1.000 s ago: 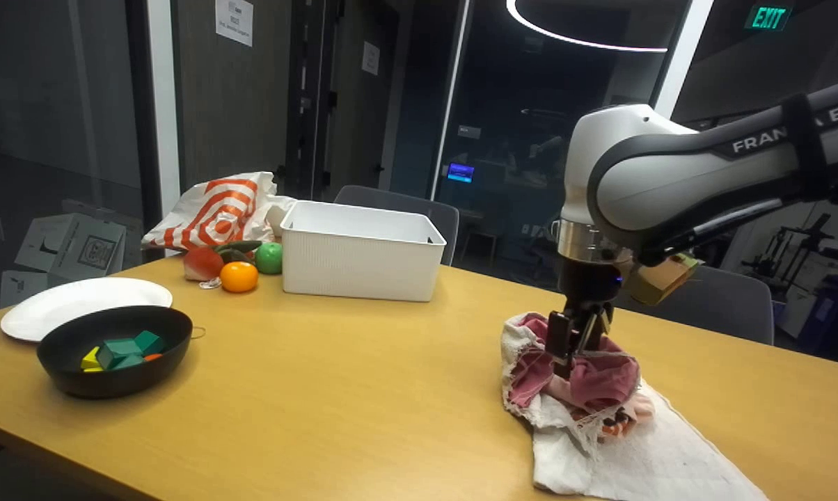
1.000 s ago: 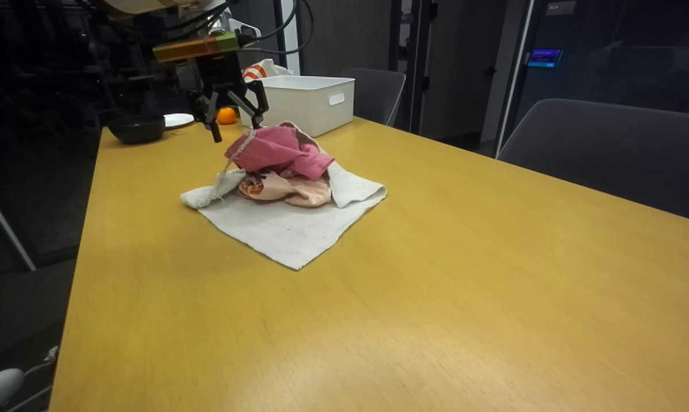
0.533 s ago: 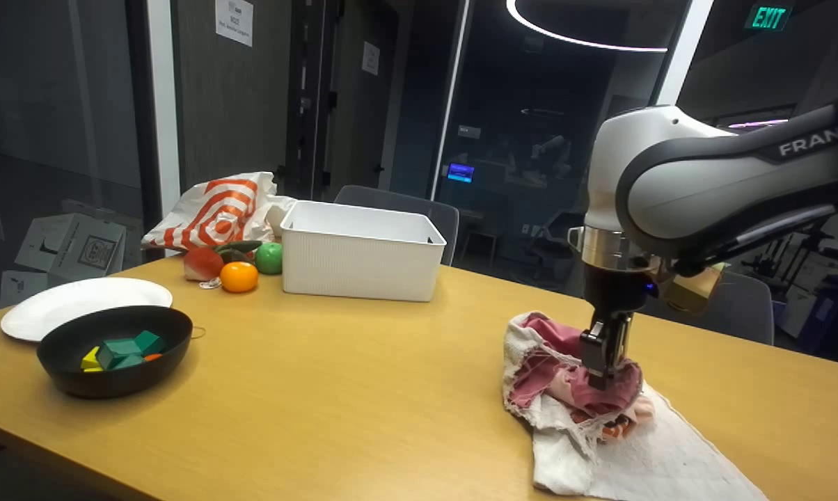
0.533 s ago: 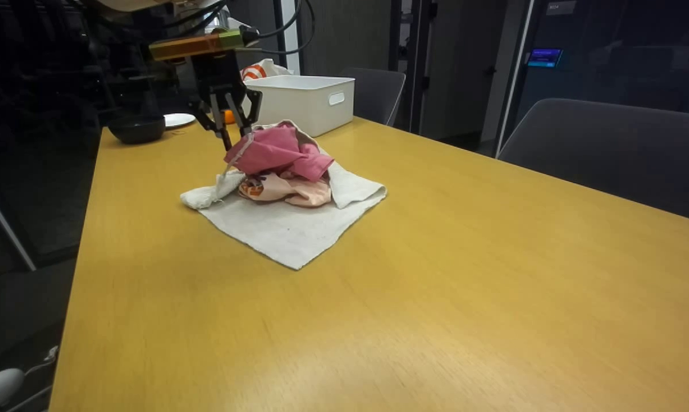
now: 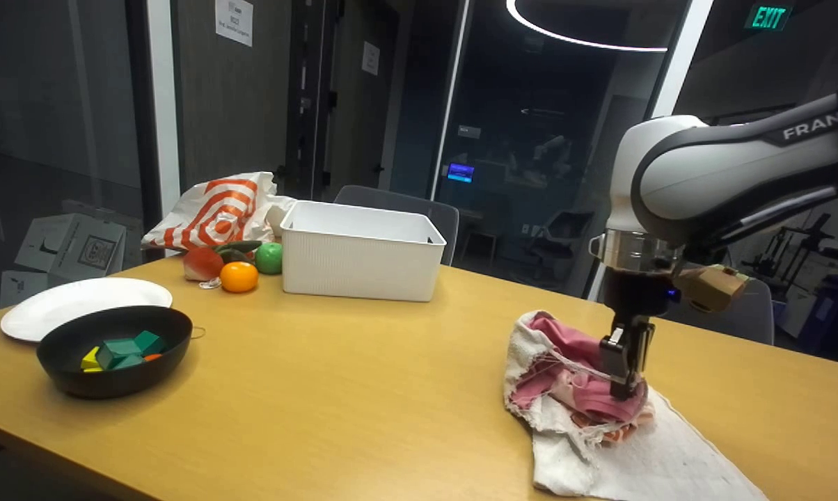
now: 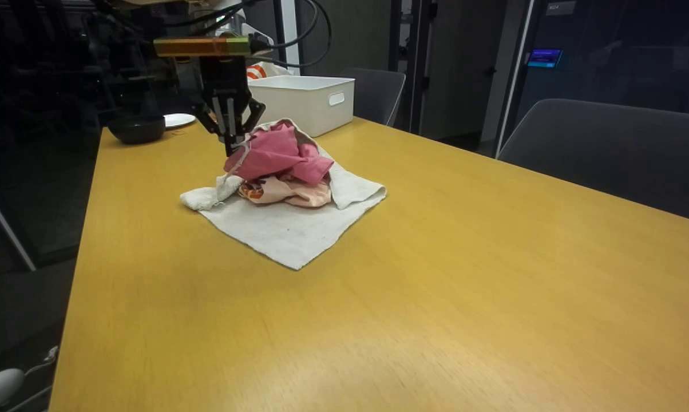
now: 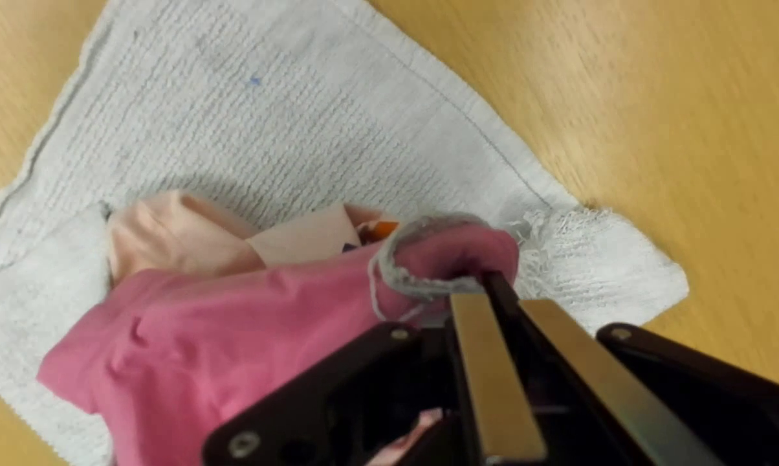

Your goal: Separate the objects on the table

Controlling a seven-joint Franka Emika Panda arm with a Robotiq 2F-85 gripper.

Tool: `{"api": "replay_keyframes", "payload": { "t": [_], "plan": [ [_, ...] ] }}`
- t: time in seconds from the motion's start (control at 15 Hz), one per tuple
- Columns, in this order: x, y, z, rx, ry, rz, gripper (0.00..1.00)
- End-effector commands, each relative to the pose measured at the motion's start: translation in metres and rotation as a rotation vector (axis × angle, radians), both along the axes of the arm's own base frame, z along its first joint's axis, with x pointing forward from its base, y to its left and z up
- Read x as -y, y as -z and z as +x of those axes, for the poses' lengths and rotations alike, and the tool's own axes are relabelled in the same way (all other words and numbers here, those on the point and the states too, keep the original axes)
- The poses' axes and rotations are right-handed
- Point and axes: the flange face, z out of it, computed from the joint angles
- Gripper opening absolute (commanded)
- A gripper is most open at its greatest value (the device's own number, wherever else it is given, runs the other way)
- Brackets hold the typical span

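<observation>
My gripper [image 6: 233, 149], its jaws narrow, appears to pinch a fold of the pink cloth [image 6: 278, 151], which lies over the peach cloth [image 6: 304, 194] and so, I judge, must come away first. The white towel [image 6: 290, 233], inward from the edges of the worktop [image 6: 413, 297], underlies and partly wraps both; its frayed strand [image 7: 387, 262] crosses the fold, so lifting may drag it.

Free lane over light-tan wooden tabletop [image 5: 363, 376] between crumpled pink cloth [image 6: 273, 151] and rectangular white plastic box [image 5: 360, 268]; round black bowl [image 5: 106, 383] sits well clear of it. Around black two-finger gripper [image 6: 233, 146], pink cloth and frayed white-cream towel [image 6: 287, 234] crowd in; clearance there hard to judge.
</observation>
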Motion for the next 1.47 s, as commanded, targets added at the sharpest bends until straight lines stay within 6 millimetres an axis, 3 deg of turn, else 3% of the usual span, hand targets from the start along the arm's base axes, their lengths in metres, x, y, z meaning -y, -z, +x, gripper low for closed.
{"api": "replay_keyframes", "payload": {
  "t": [0.0,0.33,0.53,0.6,0.67,0.87,1.0,1.07,1.2,1.33,1.4],
  "plan": [
    [0.016,-0.032,-0.010,-0.060,0.029,0.038,0.12],
    [0.029,-0.064,-0.024,-0.113,0.050,0.037,0.12],
    [0.021,-0.069,-0.032,-0.185,-0.028,0.201,0.13],
    [0.019,-0.070,-0.031,-0.175,-0.025,0.224,0.37],
    [0.015,-0.066,-0.026,-0.110,0.006,0.211,0.37],
    [0.015,-0.057,-0.011,0.006,0.023,0.185,0.58],
    [0.025,-0.058,-0.019,0.033,0.055,0.140,0.74],
    [0.019,-0.053,-0.011,-0.014,0.025,0.168,0.56],
    [0.022,-0.049,-0.012,-0.005,0.040,0.147,0.71],
    [0.023,-0.050,-0.013,-0.003,0.044,0.144,0.74],
    [0.021,-0.048,-0.011,-0.002,0.038,0.153,0.93]
  ]
}}
